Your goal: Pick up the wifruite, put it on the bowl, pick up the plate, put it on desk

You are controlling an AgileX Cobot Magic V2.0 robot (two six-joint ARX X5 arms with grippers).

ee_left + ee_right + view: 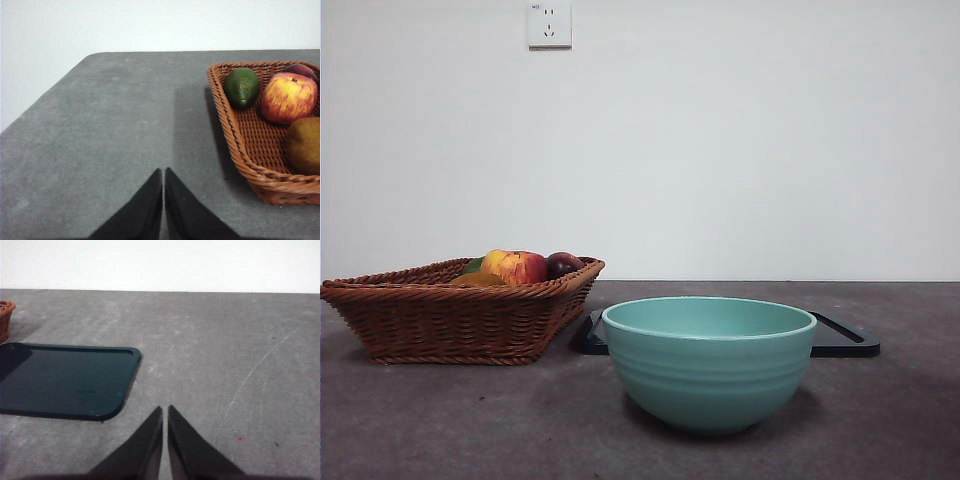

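Observation:
A brownish-olive fruit (304, 145), the likeliest wifruite, lies in the brown wicker basket (235, 135) beside a red-yellow apple (288, 97), a dark green fruit (242, 86) and a dark plum (300, 69). The teal-green bowl (708, 375) stands empty on the desk (440, 420), right of the basket (450, 320). Behind the bowl lies a flat black rectangular tray (845, 340), the only plate-like thing in view, also bare in the right wrist view (65, 380). My left gripper (163, 172) is shut over bare desk, apart from the basket. My right gripper (165, 410) is shut beside the tray's corner.
A white wall with a socket (549, 24) closes off the back of the desk. The desk's rounded far corner (95, 54) shows in the left wrist view. A sliver of the basket (5, 317) appears beyond the tray. Neither arm shows in the front view.

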